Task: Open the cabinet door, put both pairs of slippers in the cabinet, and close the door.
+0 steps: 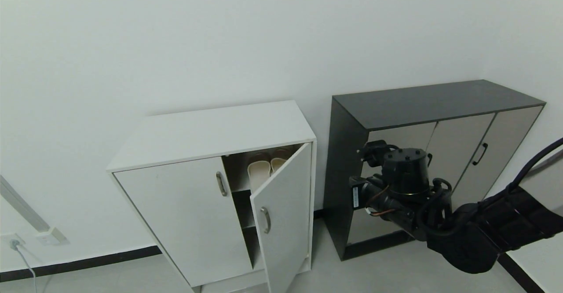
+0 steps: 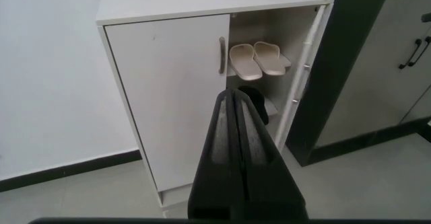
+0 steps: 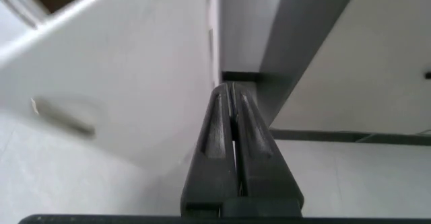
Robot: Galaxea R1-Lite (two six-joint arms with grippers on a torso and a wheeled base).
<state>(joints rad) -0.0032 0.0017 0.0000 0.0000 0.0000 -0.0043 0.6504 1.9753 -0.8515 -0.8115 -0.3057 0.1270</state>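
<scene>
Head view, centre frame: white cabinet [image 1: 211,134] is standing against the wall. Its left door [image 1: 184,214] is sitting shut. Its right door [image 1: 286,205] is hanging partly open, swung out toward the camera, with its handle [image 1: 265,220] facing forward.

Task items: the cream slippers [image 2: 259,58] are lying side by side on the top shelf. A dark pair [image 2: 254,101] is sitting on the shelf below them, partly hidden behind the left hand [image 2: 233,99] in that wrist view. Judging from this, both pairs are inside and only closing the door is left.

The left hand is pointing at the open compartment from well back. Its fingers are pressed together and carrying nothing. It is probably parked there so the door's swing path is unobstructed.

The right hand [image 3: 233,93] is also closed to a thin seam and gripping nothing. Its arm is showing at right of centre in the head view, in front of the dark cabinet [image 1: 440,101]. Its wrist view is looking along the outer face of the right door, with the tip lined up near the gap between that door and the dark cabinet's side. Contact with the door: cannot tell.

Judgement: closed fingers are giving a blunt, stiff tip for pushing the panel shut. The hand is standing on the door's outer side because the push has to go toward the cabinet.

Risk: a push close to the hinge would be getting little leverage.
</scene>
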